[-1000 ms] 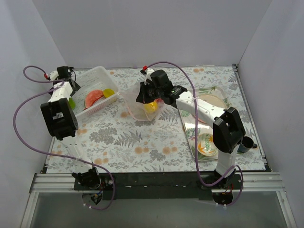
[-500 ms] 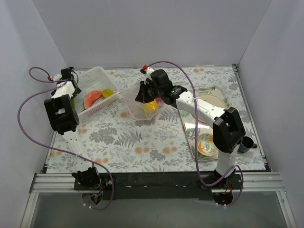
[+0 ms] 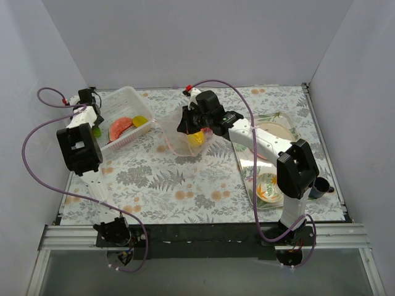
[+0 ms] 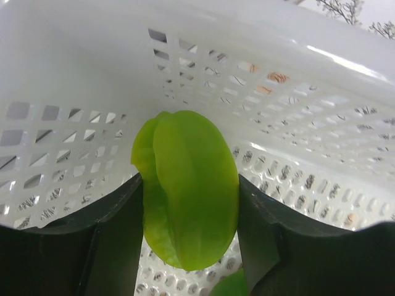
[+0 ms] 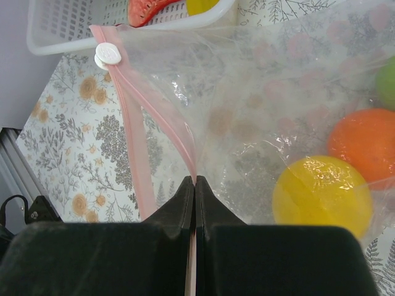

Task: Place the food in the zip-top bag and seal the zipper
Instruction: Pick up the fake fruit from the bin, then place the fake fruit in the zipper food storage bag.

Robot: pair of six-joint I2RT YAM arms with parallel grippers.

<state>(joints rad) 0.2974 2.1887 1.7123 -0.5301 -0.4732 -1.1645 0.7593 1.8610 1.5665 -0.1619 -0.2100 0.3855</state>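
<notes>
My left gripper [image 4: 190, 203] is shut on a glossy green toy fruit [image 4: 188, 185] inside the white slotted basket [image 4: 321, 117]; in the top view it sits at the basket's left end [image 3: 94, 120]. A red watermelon slice [image 3: 121, 126] and a yellow fruit [image 3: 142, 121] lie in the basket. My right gripper [image 5: 195, 182] is shut on the pink zipper strip [image 5: 143, 123] of the clear zip-top bag [image 5: 271, 80], holding its mouth up. A yellow lemon [image 5: 322, 197], an orange [image 5: 365, 140] and a green fruit [image 5: 387, 83] lie inside the bag [image 3: 188, 140].
A tray [image 3: 281, 145] with patterned plates and a bowl stands at the right. A dark cup [image 3: 319, 187] stands by its near corner. The floral mat [image 3: 185, 185] covers the table. Walls close in on three sides.
The left arm came down a little at the basket's left end and is still moving. The right gripper and bag have barely moved.
</notes>
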